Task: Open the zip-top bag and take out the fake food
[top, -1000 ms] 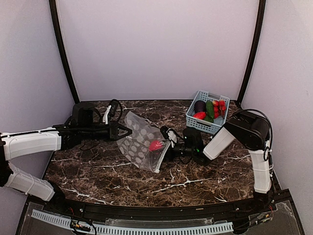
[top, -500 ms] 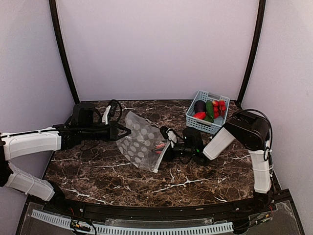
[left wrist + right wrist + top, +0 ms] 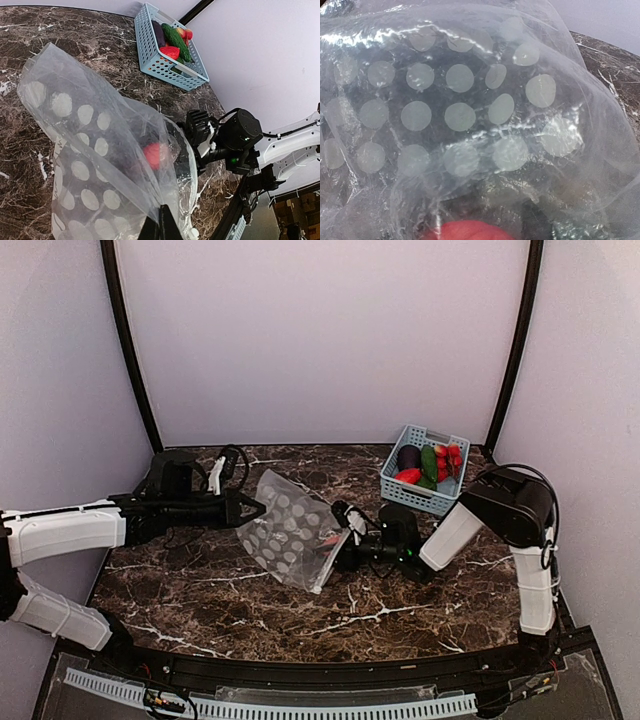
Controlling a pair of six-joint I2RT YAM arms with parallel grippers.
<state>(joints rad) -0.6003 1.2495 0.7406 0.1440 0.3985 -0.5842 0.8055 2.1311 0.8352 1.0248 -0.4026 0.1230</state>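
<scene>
The clear zip-top bag [image 3: 285, 532] with pale dots lies mid-table, its mouth facing right. My left gripper [image 3: 257, 508] is shut on the bag's upper left film; in the left wrist view its fingertips [image 3: 162, 226] pinch that film at the bottom edge. My right gripper [image 3: 334, 544] reaches into the bag's mouth. A red piece of fake food [image 3: 152, 155] sits at its tips inside the bag. It fills the bottom centre of the right wrist view [image 3: 470, 231] and looks held, though the film blurs the fingers.
A light-blue slotted basket [image 3: 408, 495] stands at the back right holding a dark eggplant [image 3: 408, 457], a green piece [image 3: 429, 462] and red pieces [image 3: 447, 457]. The basket also shows in the left wrist view [image 3: 160, 67]. Dark marble table [image 3: 200, 585], with cables behind the left arm.
My right gripper has drawn back slightly to the right, and the red piece has moved with it toward the bag's mouth. The bag has slumped a little. The left gripper has stayed put.
</scene>
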